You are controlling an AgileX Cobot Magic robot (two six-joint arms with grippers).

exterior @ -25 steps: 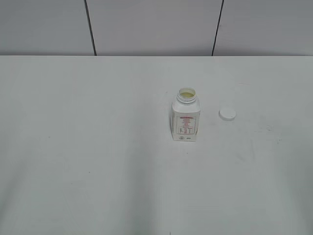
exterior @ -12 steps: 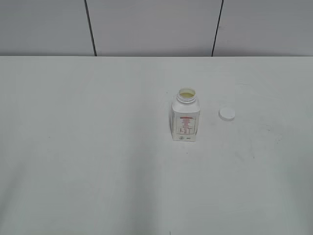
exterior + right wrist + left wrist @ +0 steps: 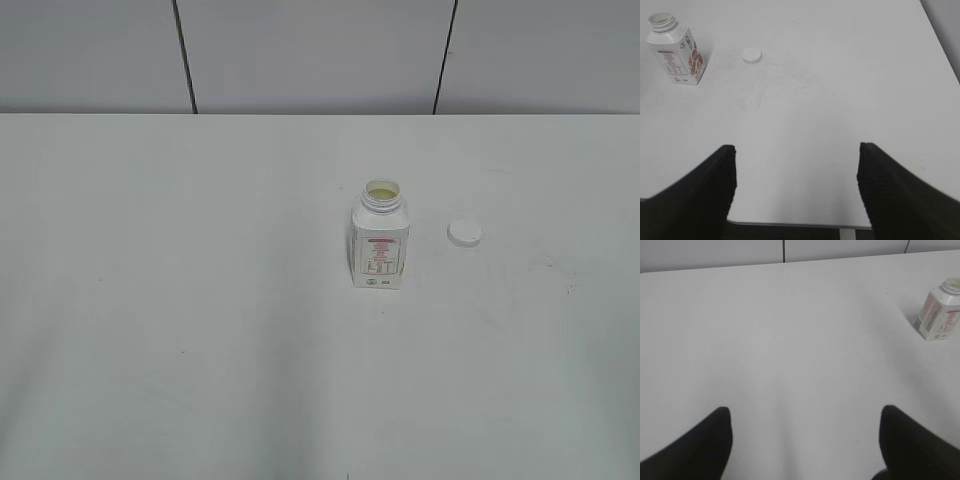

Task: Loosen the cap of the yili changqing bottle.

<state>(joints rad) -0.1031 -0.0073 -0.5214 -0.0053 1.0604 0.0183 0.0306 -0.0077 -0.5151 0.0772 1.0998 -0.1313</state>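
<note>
With cap off | bottle upright | both claws well apart

LABEL: yili changqing bottle carries red print and a small table on its front panel | LEGIBILITY: characters too small to read in any view, possibly a nutrition table | CAP: cap shows no readable marking

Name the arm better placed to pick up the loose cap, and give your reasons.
Right, probably. The cap lies right of the bottle, on that arm's side; the right tool is open and empty.
</note>
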